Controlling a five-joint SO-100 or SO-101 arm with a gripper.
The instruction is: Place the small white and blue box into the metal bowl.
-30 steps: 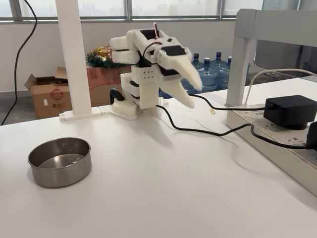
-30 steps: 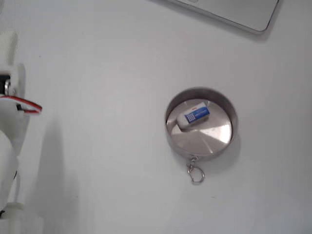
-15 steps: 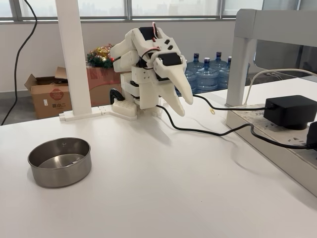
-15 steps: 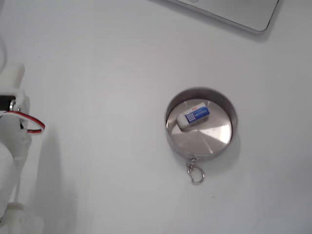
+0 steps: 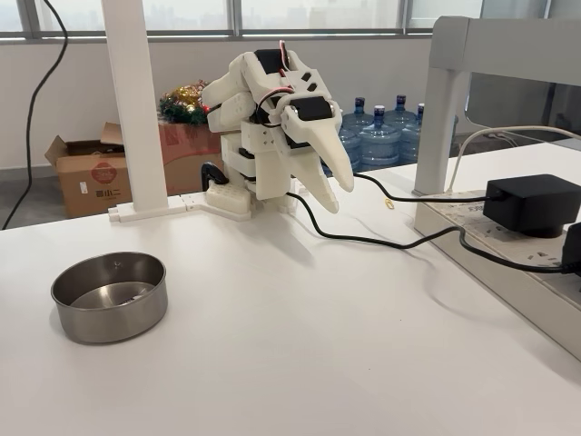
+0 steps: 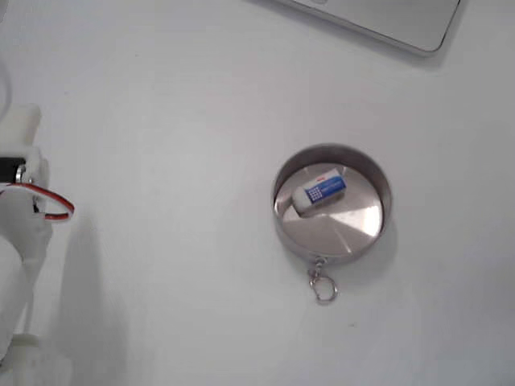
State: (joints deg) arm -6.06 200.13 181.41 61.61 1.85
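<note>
cardboard box (image 5: 88, 171) far left, red round mark, writing too small to read | bowl (image 5: 109, 296) grey steel, on white table (image 5: 318, 345), ring (image 6: 323, 288) at rim | box (image 6: 319, 190) white, blue panel, lies flat inside bowl by wall, marks unreadable | gripper (image 5: 338, 193) folded at base, fingers part open, empty | black adapter (image 5: 531, 203) right

Cardboard box (image 5: 91, 173): a red round emblem with small characters beneath, too small to read. Small white and blue box (image 6: 319, 191): white marks, illegible.
</note>
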